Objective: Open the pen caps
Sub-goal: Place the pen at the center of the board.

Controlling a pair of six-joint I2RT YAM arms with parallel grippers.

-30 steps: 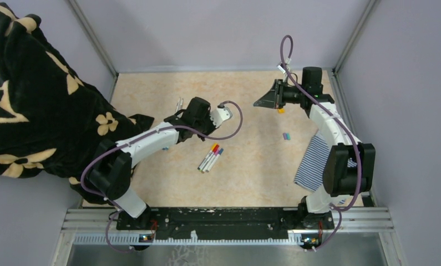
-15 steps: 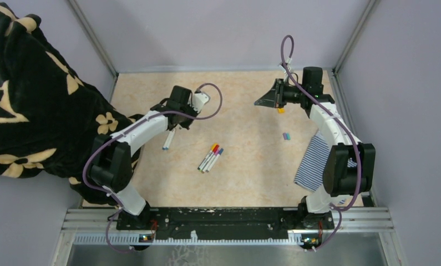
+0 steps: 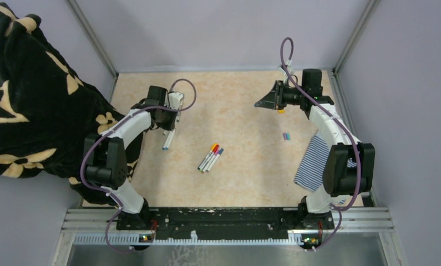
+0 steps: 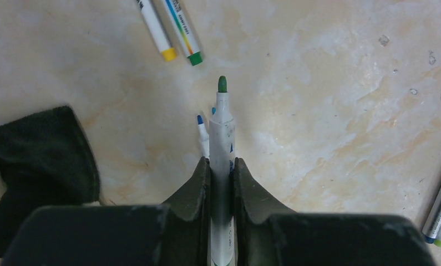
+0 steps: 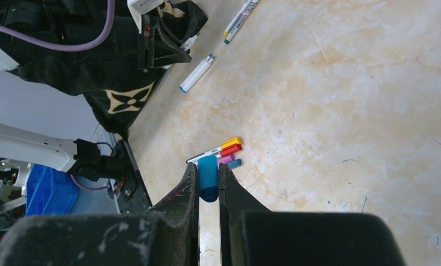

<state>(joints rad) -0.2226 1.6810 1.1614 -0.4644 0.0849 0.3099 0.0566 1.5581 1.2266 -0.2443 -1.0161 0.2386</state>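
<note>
Grips an uncapped pen (image 4: pixel 222 130) in the left tool (image 4: pixel 222 166) — clenched on the white barrel, with the green tip poking out ahead over the table (image 4: pixel 329 111). Hovers beside another bare-tipped pen (image 4: pixel 202 133) lying flat, with two more pens (image 4: pixel 179 27), yellow and green at the ends, just beyond; probably aims to lay the opened one down among these, keeping done apart from undone. Cannot tell whether the held pen touches the surface. Pinches a teal-blue cap (image 5: pixel 208 183) in the right tool (image 5: pixel 208 169), shut on it crosswise and raised toward the far right of the table. Reads, with barrel and cap held well apart in separate tools, as a pen parted from its cap and both ready to be set down. Points to the loose caps (image 3: pixel 286 136) near the striped cloth (image 3: pixel 313 158) as the likely drop spot for this one. Leaves a cluster of capped pens (image 3: pixel 211 158) mid-table, side by side and touching, coloured caps on — so leaves several caps to open.
</note>
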